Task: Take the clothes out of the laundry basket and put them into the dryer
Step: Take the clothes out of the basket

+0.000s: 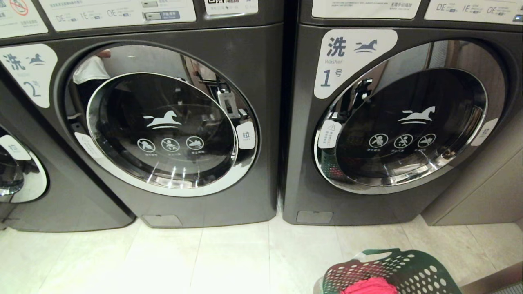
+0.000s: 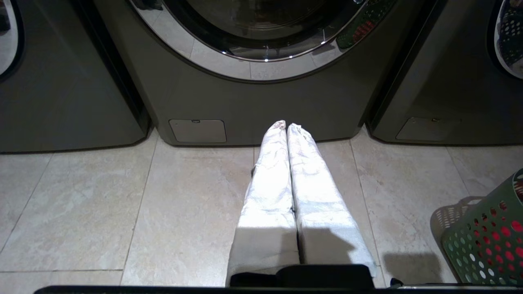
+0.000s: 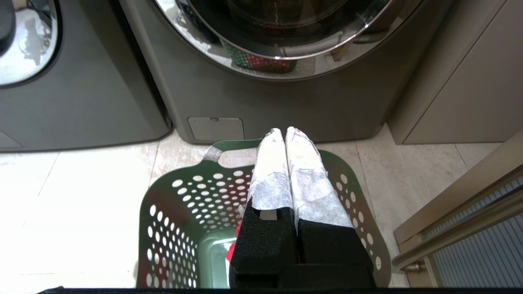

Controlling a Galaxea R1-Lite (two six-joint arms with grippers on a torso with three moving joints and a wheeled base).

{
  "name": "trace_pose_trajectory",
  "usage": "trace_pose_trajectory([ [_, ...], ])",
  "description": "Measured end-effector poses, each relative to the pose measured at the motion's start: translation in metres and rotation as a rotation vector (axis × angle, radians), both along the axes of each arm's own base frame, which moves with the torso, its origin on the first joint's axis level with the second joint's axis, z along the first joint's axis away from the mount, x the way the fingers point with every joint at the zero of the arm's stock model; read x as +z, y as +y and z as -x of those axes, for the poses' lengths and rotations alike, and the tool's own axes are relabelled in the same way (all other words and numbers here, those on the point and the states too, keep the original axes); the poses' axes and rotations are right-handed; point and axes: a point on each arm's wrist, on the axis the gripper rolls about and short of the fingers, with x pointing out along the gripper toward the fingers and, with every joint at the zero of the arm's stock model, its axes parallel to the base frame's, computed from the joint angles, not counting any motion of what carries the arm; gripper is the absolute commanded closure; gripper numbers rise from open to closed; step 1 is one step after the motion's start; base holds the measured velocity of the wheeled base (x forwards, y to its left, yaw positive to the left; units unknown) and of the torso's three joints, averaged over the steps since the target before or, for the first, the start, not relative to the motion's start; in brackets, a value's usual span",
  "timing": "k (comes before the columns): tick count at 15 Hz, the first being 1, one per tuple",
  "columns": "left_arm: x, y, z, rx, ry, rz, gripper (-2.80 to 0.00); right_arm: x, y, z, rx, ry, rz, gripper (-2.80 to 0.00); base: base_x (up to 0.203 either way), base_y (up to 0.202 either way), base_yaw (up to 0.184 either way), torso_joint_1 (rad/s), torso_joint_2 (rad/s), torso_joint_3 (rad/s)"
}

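The dark green laundry basket (image 1: 392,271) stands on the tiled floor at the lower right, with red clothes (image 1: 369,286) inside. My right gripper (image 3: 284,131) hangs shut and empty above the basket (image 3: 179,204); a sliver of red clothes (image 3: 231,249) shows beside its black body. My left gripper (image 2: 286,125) is shut and empty over bare floor, left of the basket (image 2: 486,241). Two dark grey front-loading machines face me, their round doors (image 1: 408,126) (image 1: 163,130) closed. They are marked Washer 1 and 2; neither is marked as a dryer, and whether either one is the dryer I cannot tell. Neither arm shows in the head view.
A third machine (image 1: 20,171) stands at the far left. A grey-brown cabinet (image 1: 490,183) sits right of machine 1. A metal door frame (image 3: 461,228) runs close to the basket's right side. Pale floor tiles (image 1: 184,261) stretch in front of the machines.
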Motion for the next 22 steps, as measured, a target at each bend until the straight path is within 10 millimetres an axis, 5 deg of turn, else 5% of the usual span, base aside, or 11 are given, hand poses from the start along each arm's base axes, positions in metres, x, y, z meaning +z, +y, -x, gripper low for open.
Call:
trace_pose_trajectory([
  [22,0.0002,0.0,0.0,0.001,-0.001,0.003,0.0,0.0,0.0,0.0,0.0,0.0,0.001,0.0,0.0,0.0,0.0,0.003,0.0,-0.197],
])
